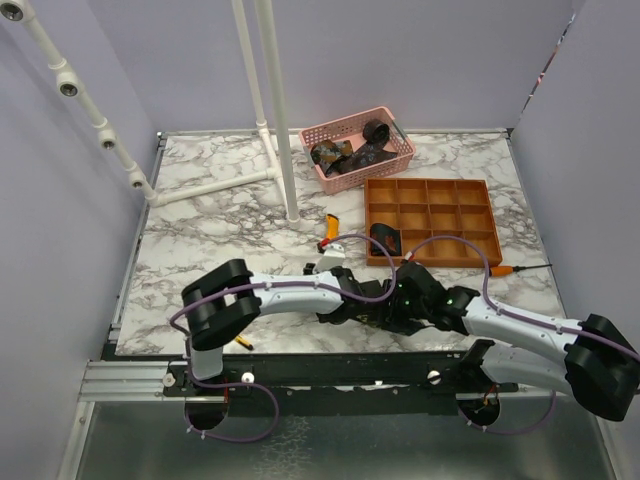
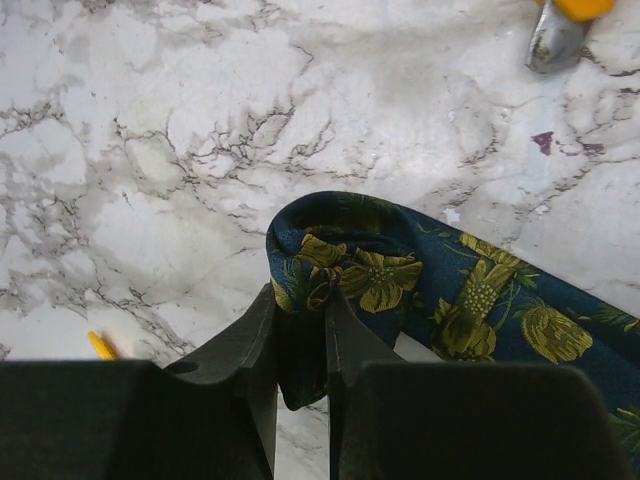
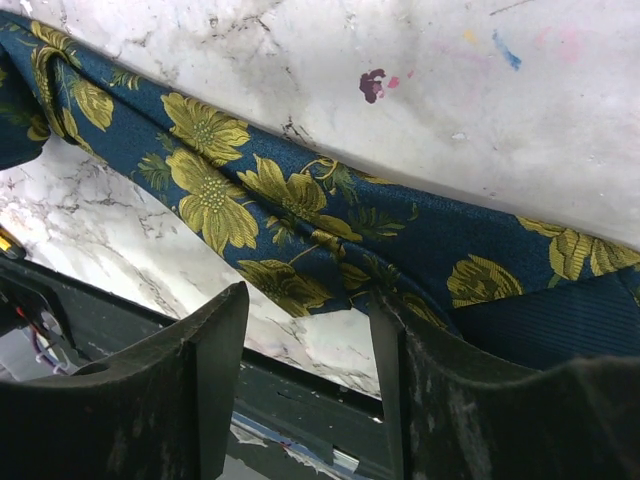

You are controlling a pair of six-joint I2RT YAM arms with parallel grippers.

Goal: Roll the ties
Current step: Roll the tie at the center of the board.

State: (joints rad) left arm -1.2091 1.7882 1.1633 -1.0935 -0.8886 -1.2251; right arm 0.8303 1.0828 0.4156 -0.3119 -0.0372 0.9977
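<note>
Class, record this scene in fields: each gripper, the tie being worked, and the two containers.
Left gripper: shut on navy fabric tie with yellow-green flowers
Right gripper: open, fingertips at the same tie
Pink plastic basket: holds dark ties, far side
Orange compartment tray: one dark coil in near left compartment

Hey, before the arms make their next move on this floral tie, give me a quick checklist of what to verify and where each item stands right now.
1. Grip: left hand clamped on the folded end of the tie: ok.
2. Guide: right hand open, with the tie's lower edge between its jaws and not pinched: ok.
3. Tie flat and untwisted between the two hands: cannot tell, because the arms hide it from above.
4. Utility knife apart from the tie: ok.
5. Tie fully on the table, not slipping over the near edge: cannot tell.
</note>
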